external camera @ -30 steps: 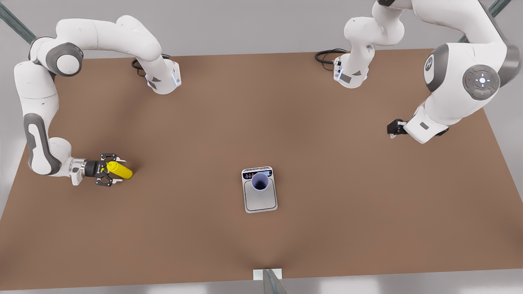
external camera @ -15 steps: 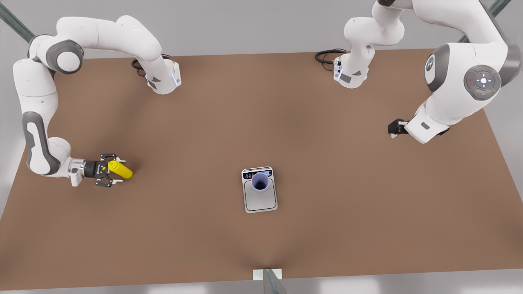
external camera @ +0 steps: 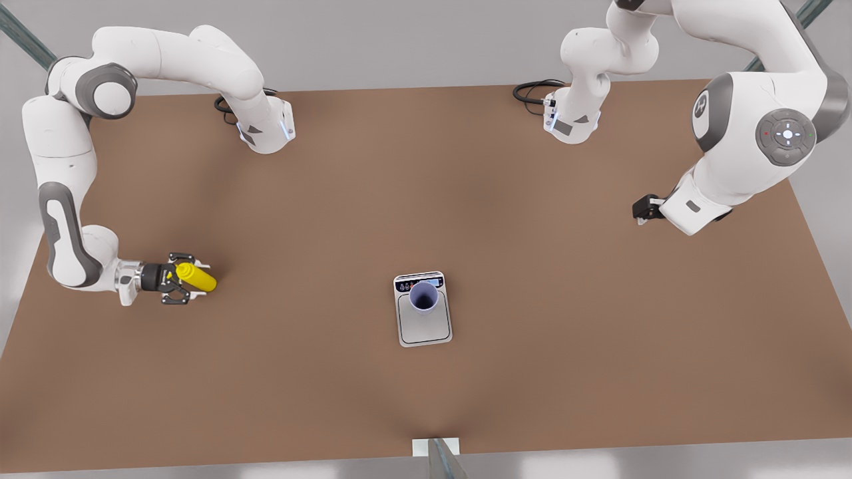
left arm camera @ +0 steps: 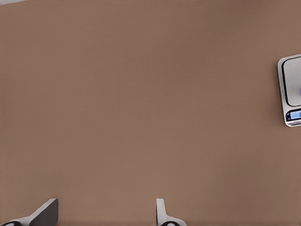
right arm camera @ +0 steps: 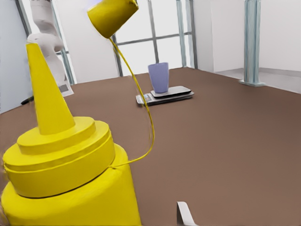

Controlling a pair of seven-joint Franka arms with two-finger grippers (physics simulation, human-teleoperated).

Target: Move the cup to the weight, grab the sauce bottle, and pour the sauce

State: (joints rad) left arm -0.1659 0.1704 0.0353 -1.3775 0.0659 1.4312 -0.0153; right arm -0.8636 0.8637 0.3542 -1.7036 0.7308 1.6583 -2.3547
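The yellow sauce bottle is near the table edge at the front view's left. In the right wrist view the sauce bottle stands upright with its nozzle up. Its cap hangs off a thin tether. My right gripper is open and straddles the bottle's upper part, and one fingertip shows a gap to the bottle. The lavender cup stands on the weight at mid-table, also seen as cup and weight. My left gripper waits open at the front view's right, its fingers over bare table.
The brown table has wide free room between the bottle and the weight. The weight's display end lies at the rim of the left wrist view. Both arm bases stand on the far edge, with black cables beside them.
The right gripper has edged closer onto the bottle and its fingers have drawn in slightly. Cup, weight and left arm have hardly moved.
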